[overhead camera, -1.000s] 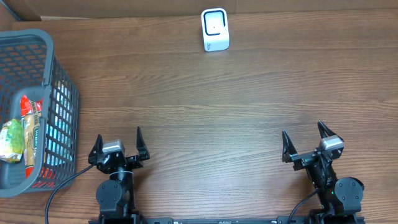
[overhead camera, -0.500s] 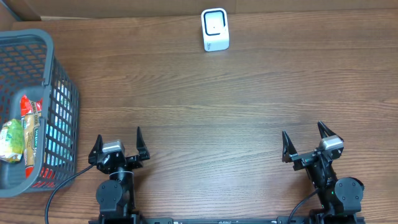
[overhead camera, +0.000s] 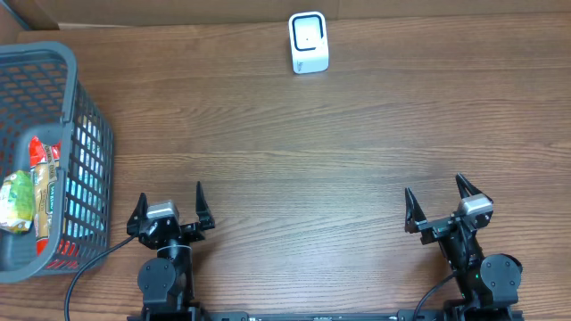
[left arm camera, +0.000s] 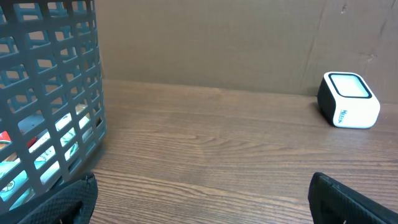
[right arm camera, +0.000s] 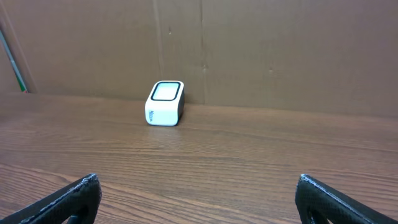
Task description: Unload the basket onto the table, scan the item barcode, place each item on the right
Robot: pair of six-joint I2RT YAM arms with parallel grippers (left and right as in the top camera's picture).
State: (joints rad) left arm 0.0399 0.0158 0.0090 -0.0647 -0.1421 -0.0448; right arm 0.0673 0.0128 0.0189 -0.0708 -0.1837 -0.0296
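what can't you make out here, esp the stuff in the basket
- Overhead: the basket is cut off by the left edge, so its full contents are hidden.
- Overhead: no barcode shows on the green packet or red packet, too small.
- Left wrist: the packets show only as scraps of colour through the basket mesh.
- Wrist views: print on the scanner is too small to read.

Dark wood-grain table (overhead camera: pixel 357 134), brown cardboard wall (right arm camera: pixel 280 50) behind, even light

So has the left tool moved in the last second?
No. The left tool sits just as far right of the basket as before, jaws open.
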